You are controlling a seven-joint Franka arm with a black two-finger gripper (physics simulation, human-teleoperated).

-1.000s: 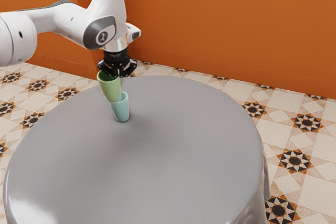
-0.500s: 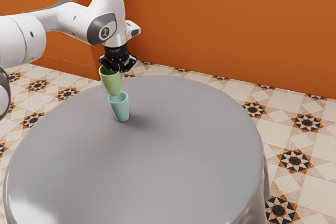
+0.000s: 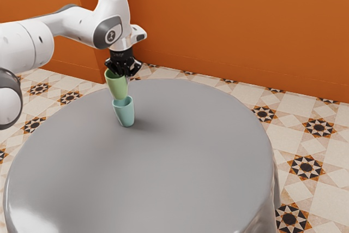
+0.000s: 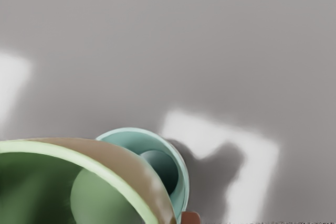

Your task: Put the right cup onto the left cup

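Exterior view: the green cup (image 3: 117, 88) was held upright or nearly so, its rim area pinched by the gripper (image 3: 125, 75), above the gray table (image 3: 191, 162). Its lower end was seen at the mouth of the blue-green cup (image 3: 125, 114), which was stood on the table; whether the two were touching could not be told. By the wrist view, the mouth of the blue-green cup was partly covered by the green one, and patches of light were cast on the table beside it.
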